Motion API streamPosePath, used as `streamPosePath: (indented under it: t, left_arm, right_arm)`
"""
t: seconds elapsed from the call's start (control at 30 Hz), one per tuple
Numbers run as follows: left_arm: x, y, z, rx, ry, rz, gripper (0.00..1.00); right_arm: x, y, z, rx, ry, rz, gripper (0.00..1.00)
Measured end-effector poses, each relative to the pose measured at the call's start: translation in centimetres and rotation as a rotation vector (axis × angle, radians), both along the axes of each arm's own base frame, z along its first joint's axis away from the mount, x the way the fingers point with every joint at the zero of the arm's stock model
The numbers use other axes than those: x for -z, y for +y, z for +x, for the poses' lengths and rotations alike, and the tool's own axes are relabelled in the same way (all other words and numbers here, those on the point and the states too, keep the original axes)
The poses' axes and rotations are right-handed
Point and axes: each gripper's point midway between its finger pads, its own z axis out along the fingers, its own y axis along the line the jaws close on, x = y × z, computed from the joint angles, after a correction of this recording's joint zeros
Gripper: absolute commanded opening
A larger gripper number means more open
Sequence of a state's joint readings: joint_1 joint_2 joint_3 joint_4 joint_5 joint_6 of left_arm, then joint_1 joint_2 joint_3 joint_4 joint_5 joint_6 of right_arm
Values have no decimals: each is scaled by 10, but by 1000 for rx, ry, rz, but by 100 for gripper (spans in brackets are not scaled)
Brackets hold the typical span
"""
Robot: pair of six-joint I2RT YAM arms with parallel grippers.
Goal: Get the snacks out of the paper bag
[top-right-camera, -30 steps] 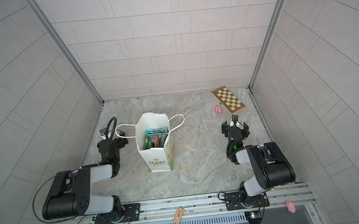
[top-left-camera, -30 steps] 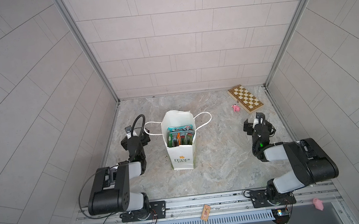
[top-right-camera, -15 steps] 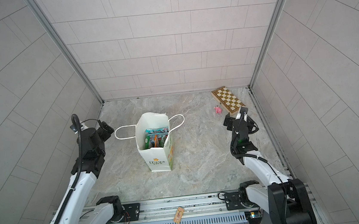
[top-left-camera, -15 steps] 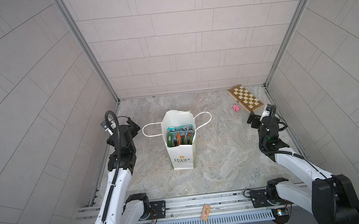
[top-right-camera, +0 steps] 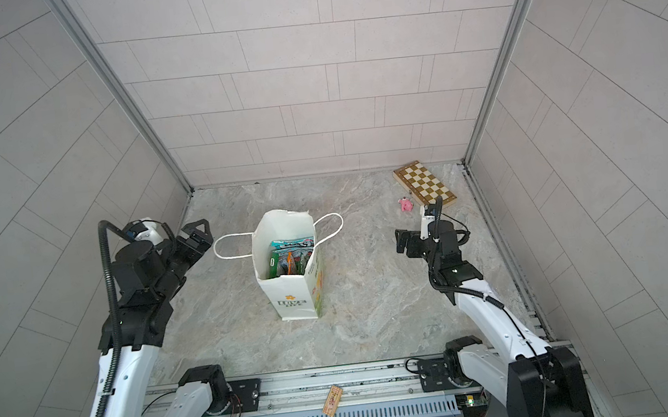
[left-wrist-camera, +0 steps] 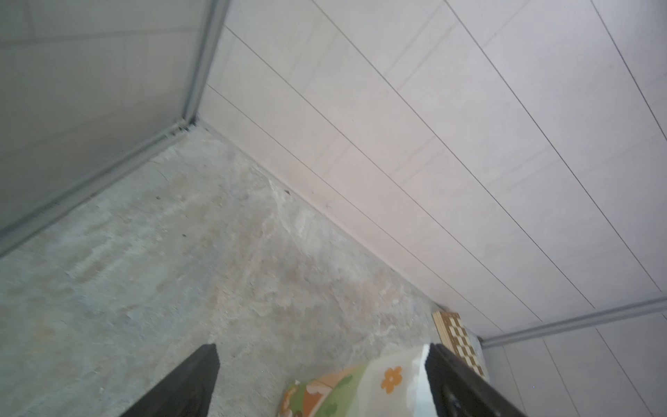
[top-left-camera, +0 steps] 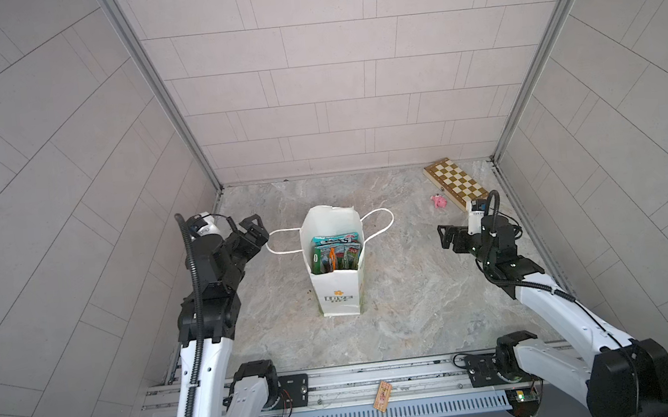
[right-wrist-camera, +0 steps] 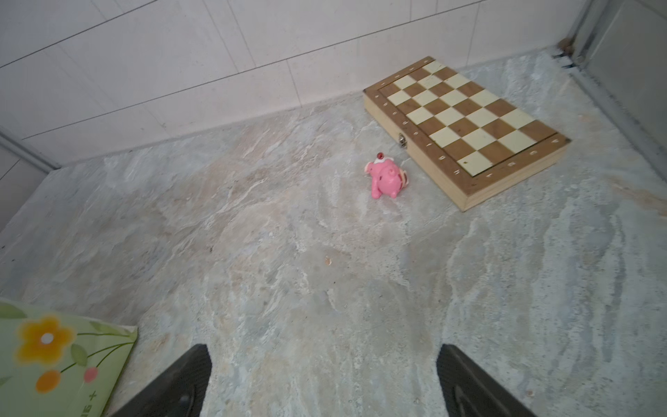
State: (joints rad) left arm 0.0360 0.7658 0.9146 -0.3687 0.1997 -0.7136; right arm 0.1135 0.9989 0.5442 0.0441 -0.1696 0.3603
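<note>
White paper bag (top-left-camera: 337, 297) is standing upright, centrally, mouth up; snacks (top-left-camera: 334, 253) are standing on end inside. Left gripper (top-left-camera: 253, 222) is hovering nearer, beside the cord handle (top-left-camera: 281, 241); right gripper (top-left-camera: 443, 237) is farther off. Both are gaping wide, holding nothing.

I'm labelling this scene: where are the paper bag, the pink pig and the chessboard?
paper bag (top-left-camera: 335, 284): in a top view, front panel.
pink pig (right-wrist-camera: 387, 179): right wrist view, its body.
chessboard (right-wrist-camera: 465, 117): right wrist view, checkered top.

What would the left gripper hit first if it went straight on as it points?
Probably the paper bag: the left wrist view shows its floral side ahead of the open left gripper, off-centre. Depth is unclear.
</note>
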Motion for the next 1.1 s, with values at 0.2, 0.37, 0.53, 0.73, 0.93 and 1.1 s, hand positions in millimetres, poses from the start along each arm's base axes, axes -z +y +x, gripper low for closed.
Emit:
streamPosePath:
  t: [0.2,0.37,0.53,0.73,0.93,1.1]
  left_arm:
    - [9,-30,10,129,31,-177,79]
    - [23,-41,10,173,61,-265,68]
    - [29,-50,13,216,86,-311,55]
    - [32,-58,16,259,100,-335,25]
    - [31,-60,16,279,98,-335,0]
    - [34,-61,19,286,106,-318,0]
  right_arm:
    - [1,18,-5,-66,10,13,99]
    - [2,30,-8,-102,17,13,99]
    - [4,37,-9,-125,28,11,99]
    - [11,43,-10,-142,48,6,99]
    - [14,57,-11,-182,65,3,99]
    - [16,83,-14,-257,73,0,99]
